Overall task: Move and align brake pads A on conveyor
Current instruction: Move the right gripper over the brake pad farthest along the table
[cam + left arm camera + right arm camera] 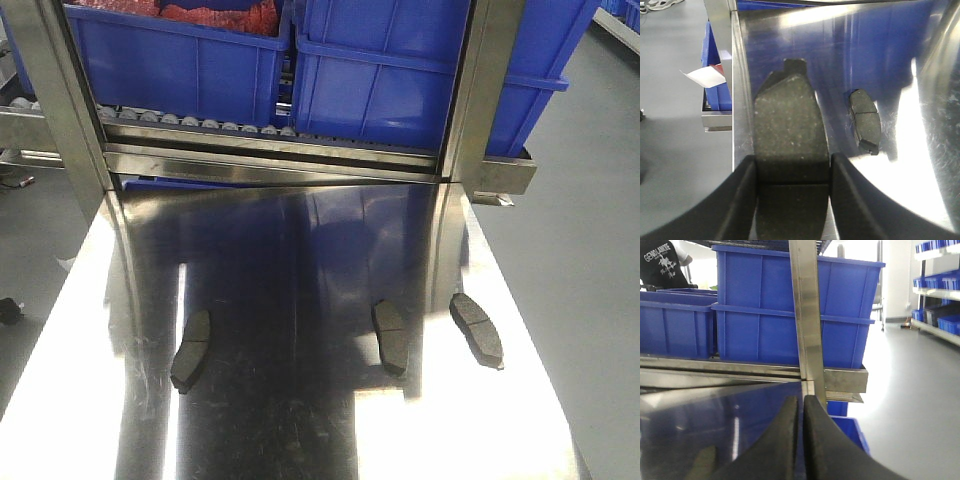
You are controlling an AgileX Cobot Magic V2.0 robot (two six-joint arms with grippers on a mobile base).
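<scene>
Clamping left jaws hold a brake pad (790, 130), long axis pointing ahead; right jaws together

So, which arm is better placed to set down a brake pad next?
Left: the left hand grips a brake pad; the right hand is shut, empty, facing the blue bins.

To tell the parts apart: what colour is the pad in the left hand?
The brake pad is dark grey, pale-speckled; left wrist view shows it best.
</scene>
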